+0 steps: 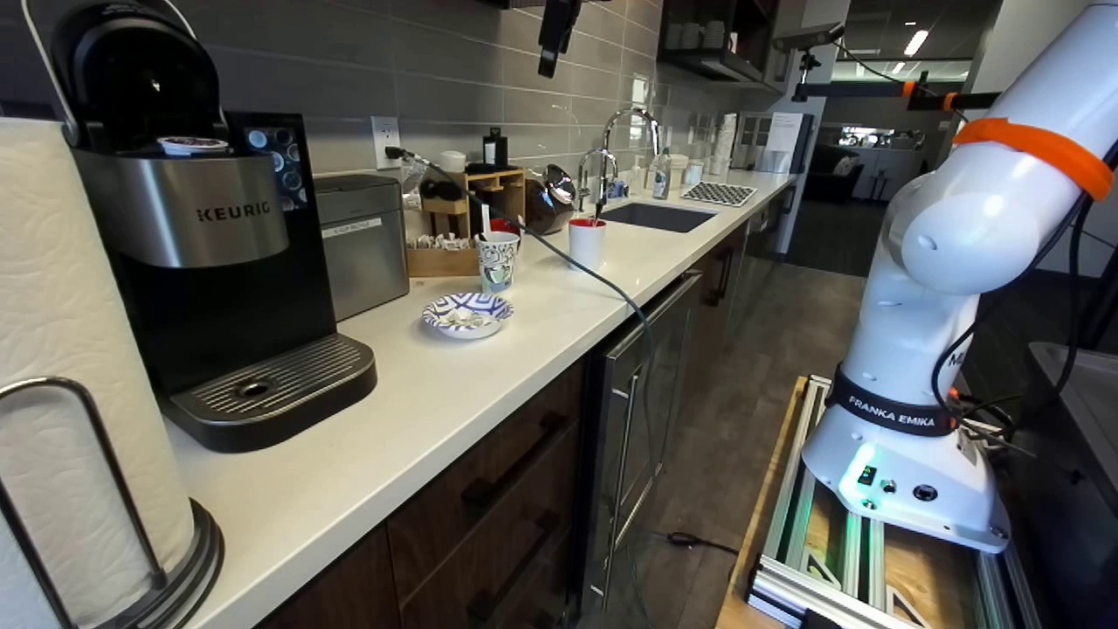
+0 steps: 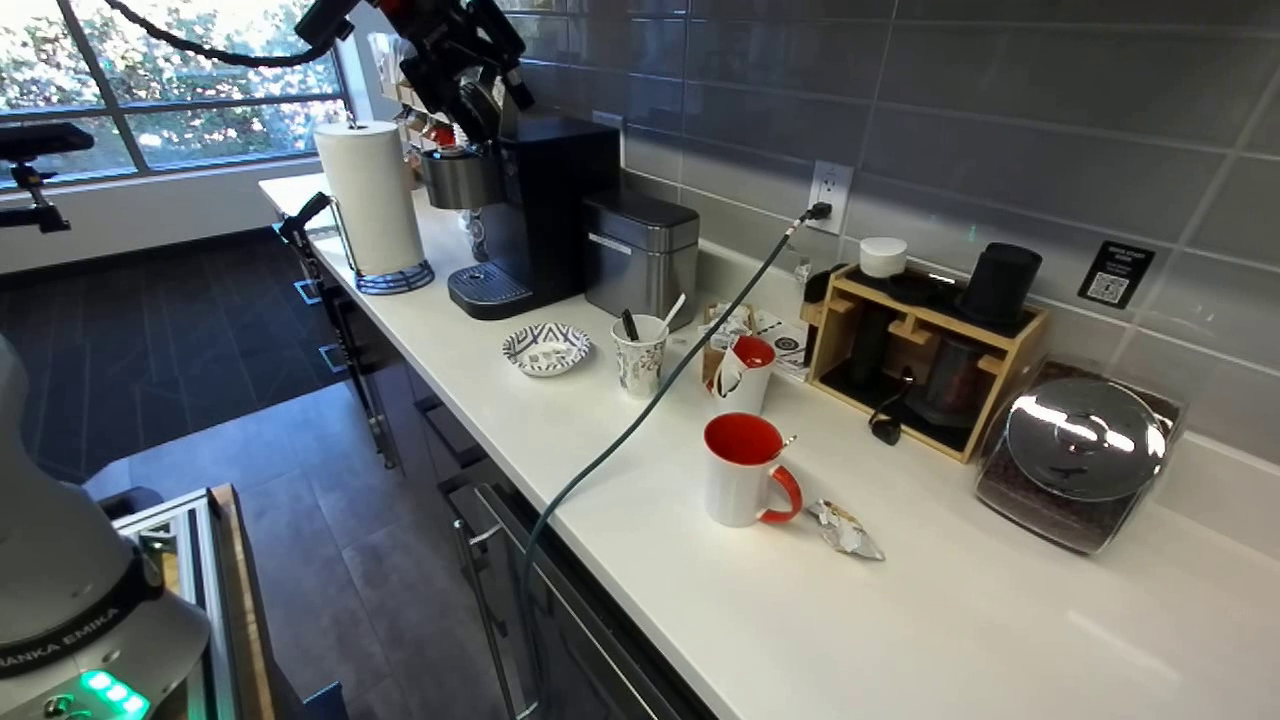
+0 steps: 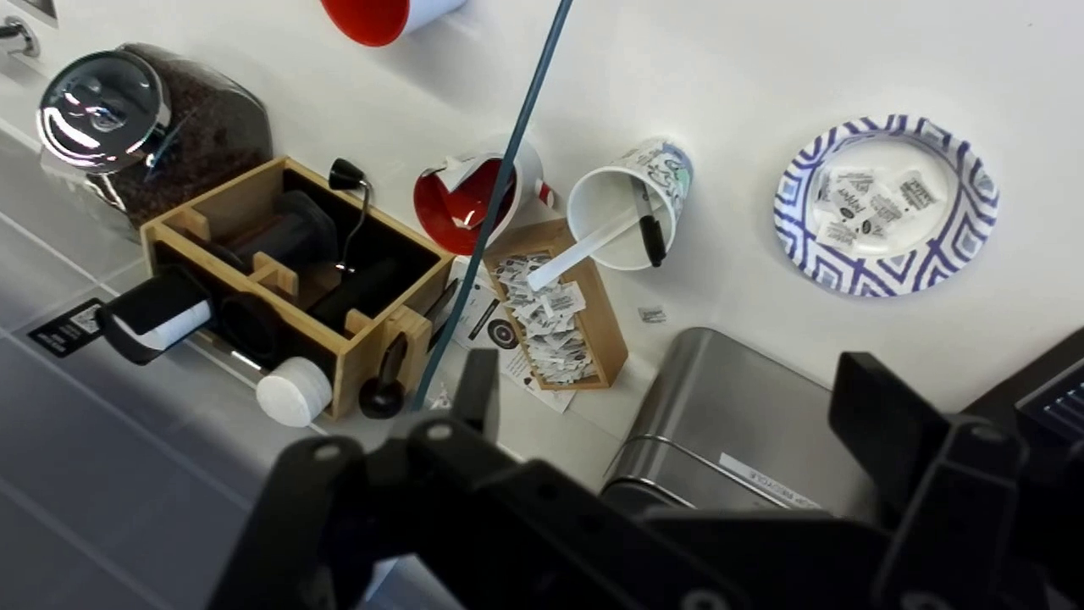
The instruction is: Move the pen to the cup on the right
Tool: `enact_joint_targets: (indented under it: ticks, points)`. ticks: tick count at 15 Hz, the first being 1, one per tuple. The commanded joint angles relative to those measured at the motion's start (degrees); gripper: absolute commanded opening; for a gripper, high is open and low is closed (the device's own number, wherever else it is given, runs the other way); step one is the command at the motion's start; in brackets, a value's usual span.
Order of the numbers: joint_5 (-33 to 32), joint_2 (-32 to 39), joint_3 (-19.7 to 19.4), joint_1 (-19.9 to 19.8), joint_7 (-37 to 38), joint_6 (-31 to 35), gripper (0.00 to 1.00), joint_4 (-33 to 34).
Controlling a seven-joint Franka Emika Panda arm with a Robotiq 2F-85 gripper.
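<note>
A black pen [image 3: 651,233] leans in a patterned paper cup [image 3: 669,174] beside a white plastic utensil [image 3: 584,246]. The pen [image 2: 629,325] and paper cup [image 2: 640,365] also show in an exterior view. A white mug with red inside [image 2: 757,390], holding packets, stands beside the paper cup. Another white mug with red inside and red handle [image 2: 735,490] stands farther along the counter; it shows in an exterior view [image 1: 587,245]. My gripper [image 3: 677,407] is open with nothing between its fingers, high above the counter. It shows partly in an exterior view [image 2: 460,60].
A dark cable [image 2: 640,420] runs from the wall outlet across the counter. A patterned bowl [image 2: 547,350], coffee machine [image 2: 555,210], metal bin [image 2: 640,255], packet box [image 3: 593,330], wooden organizer [image 2: 1000,370], glass jar [image 2: 1075,450] and foil wrapper [image 2: 845,530] stand around.
</note>
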Motion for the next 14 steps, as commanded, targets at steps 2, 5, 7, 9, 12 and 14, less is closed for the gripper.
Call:
enact_joint_targets:
  ticks: [2, 5, 7, 9, 12, 14]
  points:
    - [2.08, 4.45, 1.87, 3.78, 3.69, -0.35, 1.0, -3.4]
    - [1.19, 8.86, 3.95, 3.91, 12.55, 1.63, 1.0, -5.97]
    - [-0.84, 12.08, 5.02, 2.84, 20.7, 2.33, 1.0, -6.53]
    - [-0.57, 15.26, 4.87, 2.51, 27.9, 3.48, 1.0, -6.19]
    - [0.71, 15.62, 3.81, 3.39, 27.86, 2.4, 1.0, -5.95]
    - [0.64, 16.88, 3.49, 3.42, 28.27, 2.41, 1.0, -5.57]
